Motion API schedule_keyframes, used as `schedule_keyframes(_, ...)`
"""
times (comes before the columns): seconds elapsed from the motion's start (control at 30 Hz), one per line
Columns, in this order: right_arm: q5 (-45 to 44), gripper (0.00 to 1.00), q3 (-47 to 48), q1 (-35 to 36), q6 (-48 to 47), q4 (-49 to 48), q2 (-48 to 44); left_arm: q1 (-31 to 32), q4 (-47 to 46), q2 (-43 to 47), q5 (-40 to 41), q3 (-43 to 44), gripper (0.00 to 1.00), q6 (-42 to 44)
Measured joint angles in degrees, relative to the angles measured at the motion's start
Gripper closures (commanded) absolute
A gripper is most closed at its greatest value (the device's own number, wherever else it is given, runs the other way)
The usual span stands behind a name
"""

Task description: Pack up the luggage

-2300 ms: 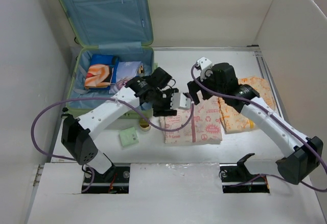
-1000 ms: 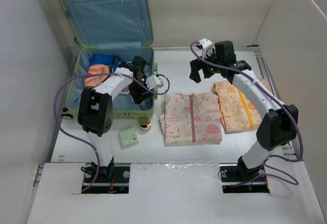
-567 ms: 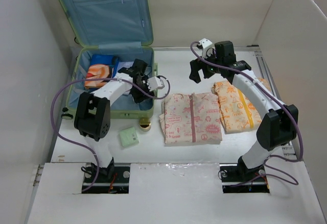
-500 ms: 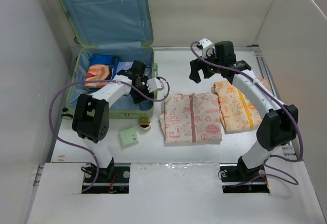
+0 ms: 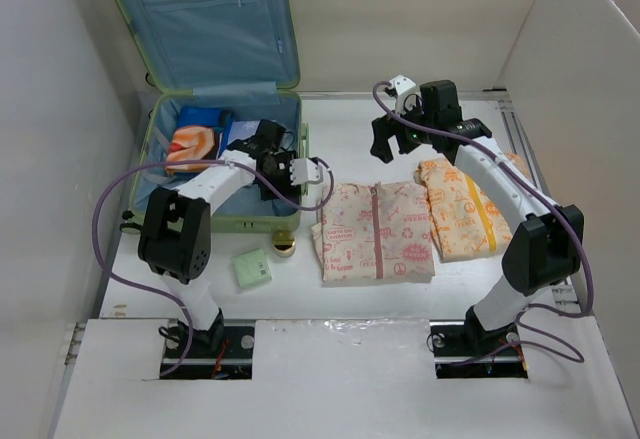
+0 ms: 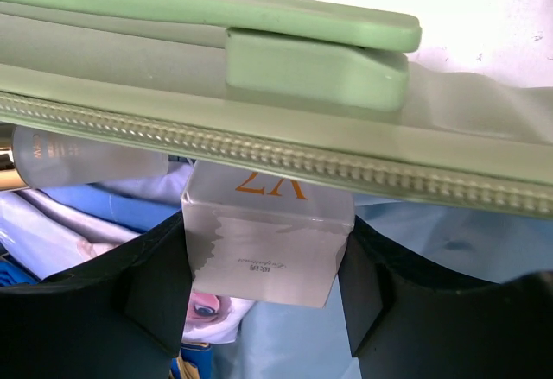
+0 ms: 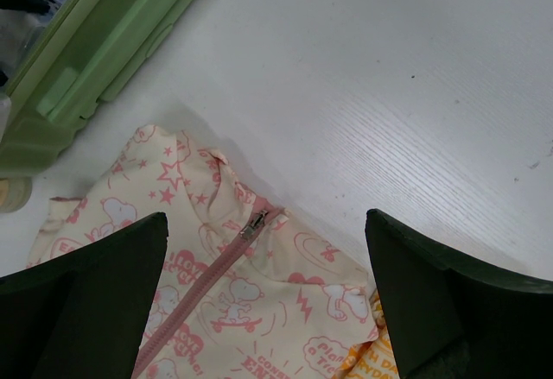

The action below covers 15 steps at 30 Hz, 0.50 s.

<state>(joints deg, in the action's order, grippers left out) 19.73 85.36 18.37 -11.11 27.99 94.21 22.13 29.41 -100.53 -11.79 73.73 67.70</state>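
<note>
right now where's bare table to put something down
Bare table behind the pink jacket and orange jacket, between suitcase and right wall, though the right gripper hangs over it. Also the near strip in front of the jackets. Crowded: the suitcase's back half, where the left gripper holds a box.

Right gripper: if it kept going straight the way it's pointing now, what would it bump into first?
Probably the cream jacket with pink print, near its zipper top: the right wrist view shows that between the open jaws of the right gripper. Depth is unclear; bare table lies just beyond.
</note>
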Motion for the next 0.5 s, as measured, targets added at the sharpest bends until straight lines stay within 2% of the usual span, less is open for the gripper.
schedule_keyframes(0.03,0.0,0.0,0.0,0.0,0.0,0.04,-0.07,-0.02,0.28,-0.33,0.0,0.42,0.4,0.04)
schedule_keyframes(0.13,-0.09,0.0,-0.02,0.0,0.0,0.15,-0.28,-0.11,0.35,-0.87,0.0,1.14,0.24,-0.22)
schedule_keyframes(0.2,-0.22,0.0,-0.04,0.02,0.0,0.26,-0.7,-0.11,0.02,-0.94,0.15,1.33,0.03,-0.87)
schedule_keyframes(0.33,-0.24,0.0,-0.04,0.02,0.0,0.31,-1.55,-0.59,0.46,-0.87,0.55,3.23,0.0,-2.97)
schedule_keyframes(0.5,-0.24,0.0,-0.04,0.02,0.0,0.31,-2.16,-0.87,2.75,-0.44,1.27,10.38,0.0,-7.1)
